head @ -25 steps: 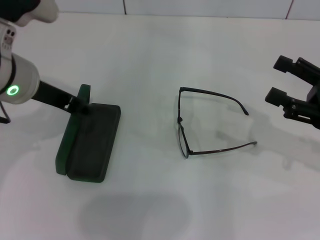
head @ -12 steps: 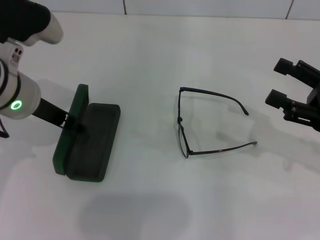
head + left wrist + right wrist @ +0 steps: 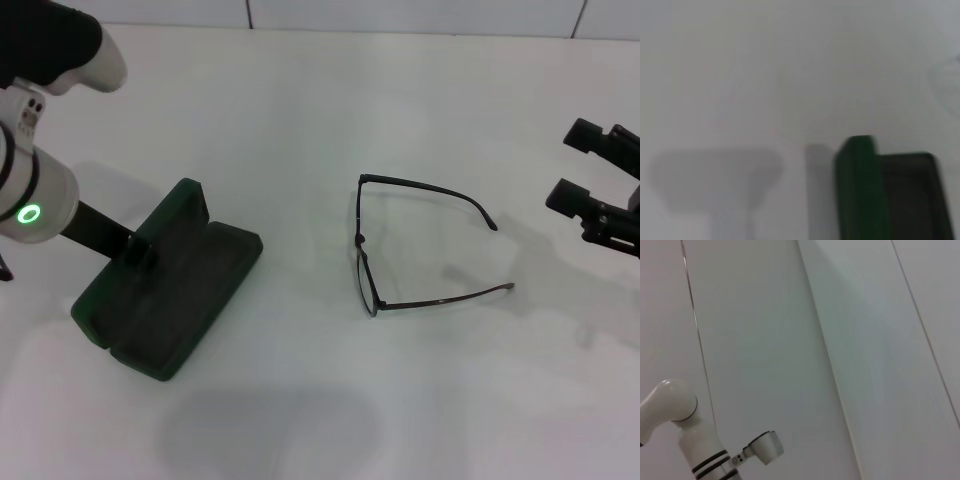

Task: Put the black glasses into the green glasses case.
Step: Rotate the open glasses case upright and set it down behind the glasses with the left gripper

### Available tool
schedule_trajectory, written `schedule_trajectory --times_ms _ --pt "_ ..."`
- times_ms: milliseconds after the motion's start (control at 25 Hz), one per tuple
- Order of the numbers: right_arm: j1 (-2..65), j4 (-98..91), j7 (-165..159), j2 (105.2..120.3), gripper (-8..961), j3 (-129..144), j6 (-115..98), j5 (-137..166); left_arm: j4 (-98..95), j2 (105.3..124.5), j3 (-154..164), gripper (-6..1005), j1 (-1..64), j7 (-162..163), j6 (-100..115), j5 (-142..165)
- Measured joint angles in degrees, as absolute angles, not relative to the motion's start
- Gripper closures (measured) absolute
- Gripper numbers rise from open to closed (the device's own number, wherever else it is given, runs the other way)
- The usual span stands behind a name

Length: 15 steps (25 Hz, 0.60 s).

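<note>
Currently my right hand point(image 3: 590, 170), open and empty, sits at 3 o'clock of the black glasses point(image 3: 420, 245), temples pointing toward it.

No readable text, brand, label or number shows in any view. The only sign-like mark is a glowing green ring point(image 3: 30, 213) — an indicator light on the white left arm point(image 3: 45, 195) in the head view. Small dark marks higher on that arm are too tiny to read.
</note>
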<state>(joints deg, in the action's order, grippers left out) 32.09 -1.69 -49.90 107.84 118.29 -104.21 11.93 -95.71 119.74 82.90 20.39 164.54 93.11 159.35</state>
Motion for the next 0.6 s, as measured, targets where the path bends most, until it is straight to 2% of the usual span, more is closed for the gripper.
schedule_trajectory --times_ms 160,360,600 --pt "31.5 -1.7 -49.9 107.84 65 118.2 -104.2 11.9 -97.0 119.72 82.8 747 20.6 164.0 93.1 159.2" --pt "31.1 -1.7 -49.9 107.89 66 118.2 -104.3 11.9 -99.1 119.63 82.2 794 22.4 161.3 92.6 159.0" --pt "30.5 -1.6 -49.9 108.13 66 118.5 -104.4 12.4 -99.2 119.63 80.5 796 27.6 152.1 84.2 158.7"
